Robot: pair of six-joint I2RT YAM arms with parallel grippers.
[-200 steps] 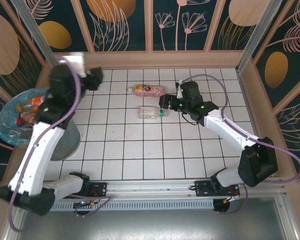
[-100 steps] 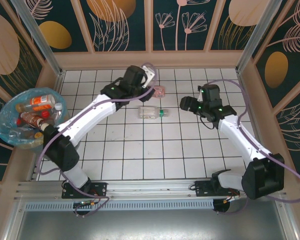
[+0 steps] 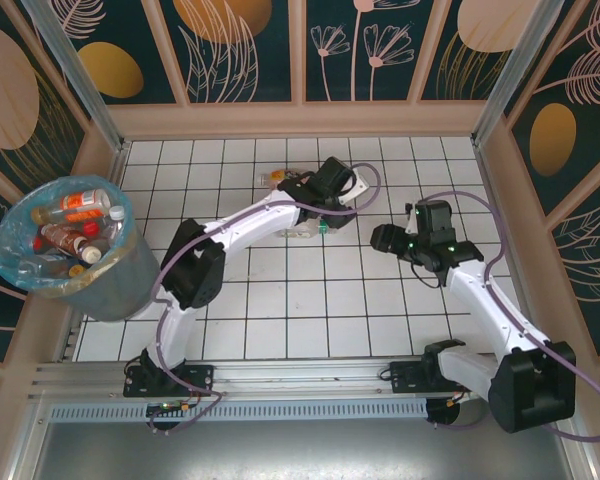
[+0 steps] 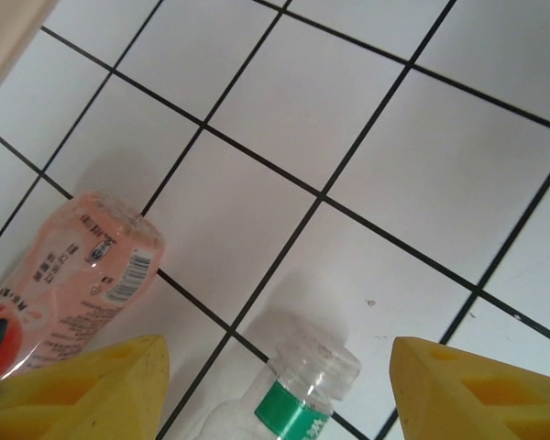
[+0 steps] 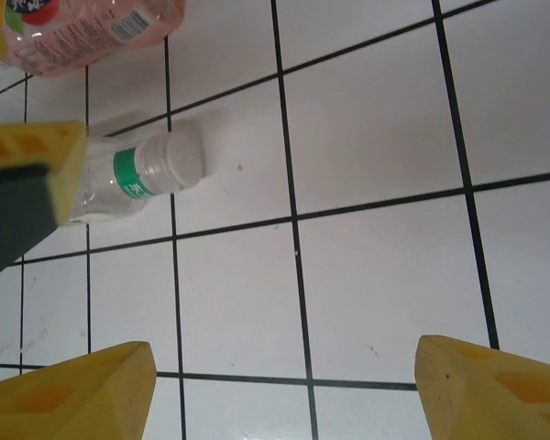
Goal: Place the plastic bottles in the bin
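My left pincer (image 4: pixel 275 378) gapes empty over the small clear green-banded plastic bottle (image 4: pixel 304 403) (probably light, crushable, slippery); I'd take its mid-body. My right pincer (image 5: pixel 284 385) hangs open, empty.

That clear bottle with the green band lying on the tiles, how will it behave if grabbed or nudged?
The clear bottle looks empty, so probably very light. It lies on its side on the tiled table, so a nudge would likely roll it. Its thin-looking clear wall may dent or slip under a squeeze.
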